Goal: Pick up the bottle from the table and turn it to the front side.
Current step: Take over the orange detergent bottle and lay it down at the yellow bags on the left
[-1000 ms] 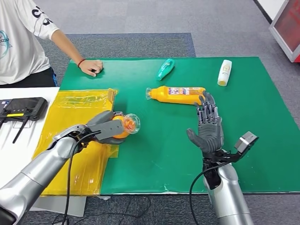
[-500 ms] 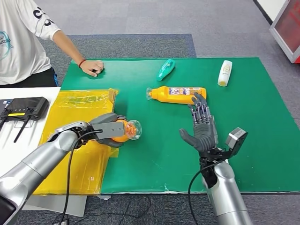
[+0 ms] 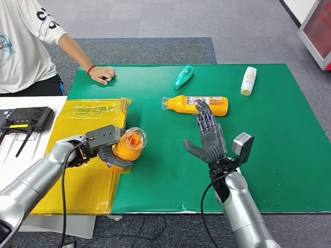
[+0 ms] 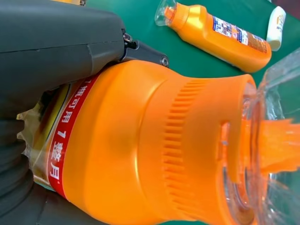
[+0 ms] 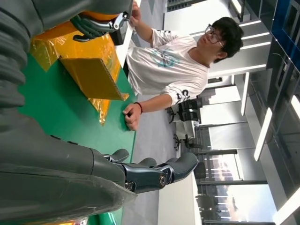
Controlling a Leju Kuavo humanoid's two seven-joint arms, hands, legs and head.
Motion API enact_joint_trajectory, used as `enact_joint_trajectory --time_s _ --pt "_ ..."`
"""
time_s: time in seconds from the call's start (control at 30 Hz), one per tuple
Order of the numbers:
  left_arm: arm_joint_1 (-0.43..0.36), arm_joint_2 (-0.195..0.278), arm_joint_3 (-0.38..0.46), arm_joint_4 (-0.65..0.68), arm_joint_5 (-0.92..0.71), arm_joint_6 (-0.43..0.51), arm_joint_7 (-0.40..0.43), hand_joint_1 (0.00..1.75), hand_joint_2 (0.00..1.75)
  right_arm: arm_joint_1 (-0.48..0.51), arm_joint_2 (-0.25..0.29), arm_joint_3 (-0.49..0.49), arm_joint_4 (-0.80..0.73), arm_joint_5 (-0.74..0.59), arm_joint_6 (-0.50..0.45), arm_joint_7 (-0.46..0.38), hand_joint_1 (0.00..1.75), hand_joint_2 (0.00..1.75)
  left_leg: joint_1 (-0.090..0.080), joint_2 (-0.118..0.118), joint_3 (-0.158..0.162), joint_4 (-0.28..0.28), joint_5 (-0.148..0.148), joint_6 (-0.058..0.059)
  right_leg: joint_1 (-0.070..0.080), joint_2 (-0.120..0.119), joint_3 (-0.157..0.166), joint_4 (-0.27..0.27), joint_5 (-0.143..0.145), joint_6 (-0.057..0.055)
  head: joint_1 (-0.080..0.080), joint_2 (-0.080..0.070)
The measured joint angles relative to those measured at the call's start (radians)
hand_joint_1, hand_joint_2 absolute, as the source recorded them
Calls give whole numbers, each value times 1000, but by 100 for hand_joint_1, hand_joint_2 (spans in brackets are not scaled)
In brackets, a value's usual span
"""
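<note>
My left hand (image 3: 105, 144) grips an orange bottle (image 3: 129, 145) with a clear cap, held just above the edge of the yellow sheet (image 3: 84, 155). Its cap end faces me in the head view. The left wrist view shows that bottle (image 4: 148, 140) close up, with a red label band and my fingers (image 4: 60, 42) around its body. My right hand (image 3: 209, 137) hovers open above the green mat (image 3: 273, 134), fingers spread, just in front of a second orange bottle (image 3: 195, 105) lying on its side. In the right wrist view my right fingers (image 5: 155, 171) stretch out and hold nothing.
A teal bottle (image 3: 182, 76) and a white bottle (image 3: 248, 80) lie at the mat's far side. A person in a white shirt (image 3: 19, 46) sits at the far left, one hand (image 3: 102, 75) resting on the mat's corner. A black controller (image 3: 25, 120) lies on the white table at left.
My left hand has drawn the orange bottle back to the left and turned its cap end more toward me. My right hand has moved left and further from me, toward the lying orange bottle.
</note>
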Motion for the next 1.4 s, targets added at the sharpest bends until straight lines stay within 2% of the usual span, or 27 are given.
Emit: enact_joint_trajectory --time_s 0.2,0.3,0.37,0.6,0.77,0.97,1.13,1.4 --pt "7 12 11 17 122 -70 25 175 175 -20 1 26 20 -7 -14 7 0 175 0 0 0 0 0 0 0 0 0 0 0 0 0 0" --pt "-6 29 9 29 174 -125 45 175 175 -32 1 41 32 -8 -26 13 0 175 0 0 0 0 1 -1 1 0 -1 0 0 0 0 0" --pt "-12 42 9 28 205 -128 64 175 175 -35 1 45 41 -10 -36 16 0 175 0 0 0 0 1 -1 1 0 -1 0 1 -1 0 0" --pt "-19 76 11 -4 246 -93 107 175 175 -35 1 47 62 -17 -53 15 0 175 0 0 -1 0 1 -1 1 0 -3 0 1 -1 0 0" --pt "-19 85 10 -27 244 -76 101 175 175 -34 1 47 71 -17 -57 15 0 175 0 0 -2 0 1 -1 1 0 -4 0 1 -1 0 0" --pt "-15 106 34 -167 235 30 88 175 175 -20 -6 45 74 -16 -86 9 0 175 0 0 -3 0 1 -2 1 0 -5 0 1 -1 0 0" --pt "22 104 88 -275 194 129 70 175 175 1 -11 40 70 -2 -101 4 0 175 0 1 -4 0 1 -1 1 1 -6 0 1 -1 0 0" --pt "56 92 149 -357 147 157 64 175 175 20 -15 33 64 15 -107 4 0 175 0 1 -5 0 1 -1 1 1 -8 0 1 -1 0 0"
